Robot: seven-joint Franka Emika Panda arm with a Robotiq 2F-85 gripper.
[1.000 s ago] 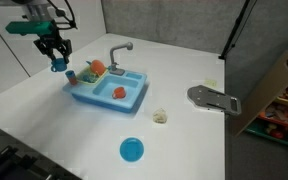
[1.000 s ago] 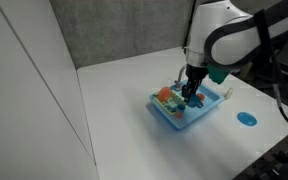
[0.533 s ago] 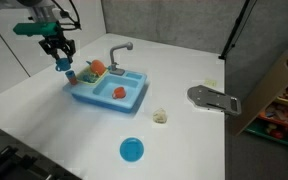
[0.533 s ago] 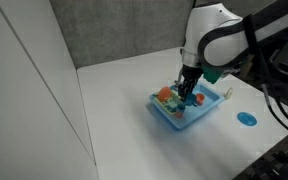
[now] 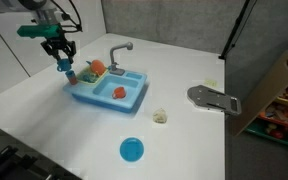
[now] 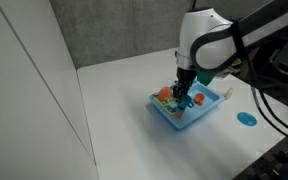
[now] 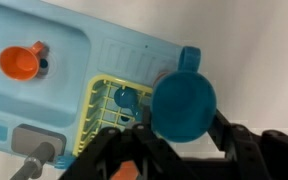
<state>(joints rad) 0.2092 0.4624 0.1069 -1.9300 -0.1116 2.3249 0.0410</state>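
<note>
The jaws are clamped on a blue cup (image 7: 184, 105), held in the air above the rack (image 7: 92, 100) end of the toy sink (image 5: 104, 103). An orange cup (image 7: 22, 64) sits in the basin. A blue plate (image 5: 131, 150) lies on the tabletop (image 5: 44, 120), well apart.

We see bright, even light; faint shadow just beside the light-blue plastic toy sink (image 5: 99, 102); wrist view soft.

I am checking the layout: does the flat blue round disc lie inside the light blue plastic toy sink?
No, the flat blue round disc lies on the white table, apart from the light blue plastic toy sink.
</note>
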